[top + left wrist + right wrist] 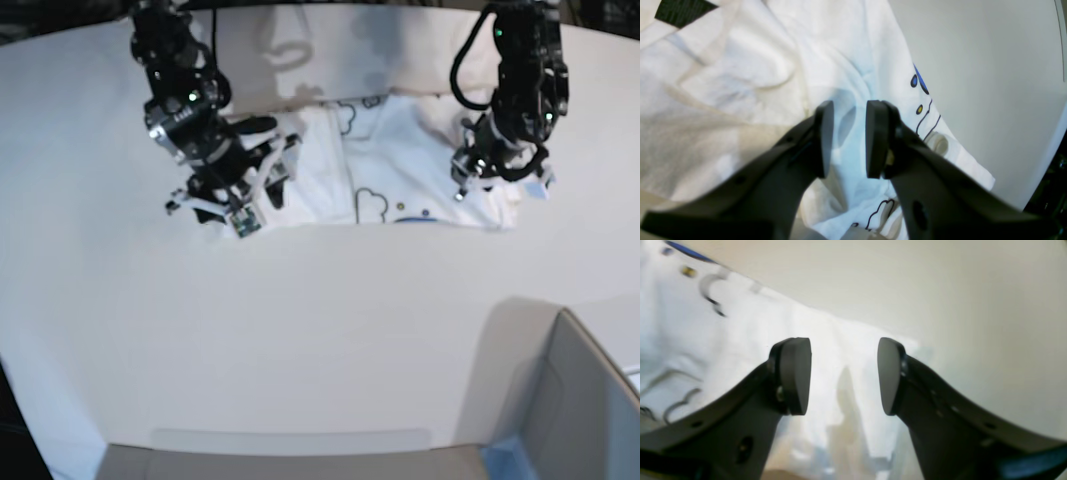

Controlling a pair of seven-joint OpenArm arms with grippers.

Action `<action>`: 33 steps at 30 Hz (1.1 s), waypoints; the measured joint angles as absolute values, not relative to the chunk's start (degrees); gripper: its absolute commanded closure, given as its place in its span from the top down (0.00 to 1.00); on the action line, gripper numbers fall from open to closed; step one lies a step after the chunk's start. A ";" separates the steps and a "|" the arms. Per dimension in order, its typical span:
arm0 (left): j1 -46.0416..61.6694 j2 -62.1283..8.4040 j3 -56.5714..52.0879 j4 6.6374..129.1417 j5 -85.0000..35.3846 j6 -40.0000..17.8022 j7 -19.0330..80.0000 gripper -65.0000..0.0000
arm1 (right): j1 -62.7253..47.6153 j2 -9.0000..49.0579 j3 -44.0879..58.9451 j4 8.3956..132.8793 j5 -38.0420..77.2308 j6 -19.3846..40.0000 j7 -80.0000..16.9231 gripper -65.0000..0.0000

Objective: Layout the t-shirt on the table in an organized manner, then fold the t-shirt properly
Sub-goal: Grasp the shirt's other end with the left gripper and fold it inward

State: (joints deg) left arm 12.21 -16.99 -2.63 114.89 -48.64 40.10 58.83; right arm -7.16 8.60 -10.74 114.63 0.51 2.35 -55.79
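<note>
The white t-shirt (pixel 400 165) lies bunched in a wide band at the far side of the table (pixel 300 330), with black cloud outlines (pixel 370 205) showing. My left gripper (pixel 849 140) hovers over its rumpled cloth (pixel 740 83), jaws apart with only the shirt's surface showing through the gap. A black tag (pixel 680 11) and a bit of blue print (pixel 920 80) are visible. In the base view this gripper (pixel 487 170) is at the shirt's right end. My right gripper (pixel 844 376) stands wide open over the shirt's edge (pixel 690 340), at the left end (pixel 240 195) in the base view.
A grey box (pixel 570 400) with a blue corner (pixel 500 458) stands at the near right. White tabletop (pixel 990 66) stretches beside the shirt, and its curved edge runs along the far side behind both arms.
</note>
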 measured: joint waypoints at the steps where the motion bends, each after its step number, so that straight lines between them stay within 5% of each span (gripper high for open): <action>1: 12.21 -16.97 -2.63 114.89 -48.66 40.07 58.85 0.37 | -7.70 9.15 -10.24 113.75 0.67 2.35 -55.70 0.49; 6: 12.03 -17.52 -2.72 114.89 -48.16 40.07 63.48 0.47 | -8.95 12.73 -9.61 109.84 6.22 2.39 -55.92 0.49; 14: 11.90 -25.54 -2.46 114.91 -48.01 40.07 63.20 0.48 | -9.21 13.52 -9.65 105.14 9.91 2.37 -55.29 0.49; 33: 9.74 -30.28 -2.33 107.79 -43.40 40.05 63.44 0.48 | -9.67 13.63 -9.63 104.22 9.63 2.35 -54.96 0.49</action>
State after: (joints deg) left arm 9.74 -30.28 -2.33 107.79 -43.40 40.05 63.44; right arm -9.67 13.63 -9.63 104.22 9.63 2.35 -54.96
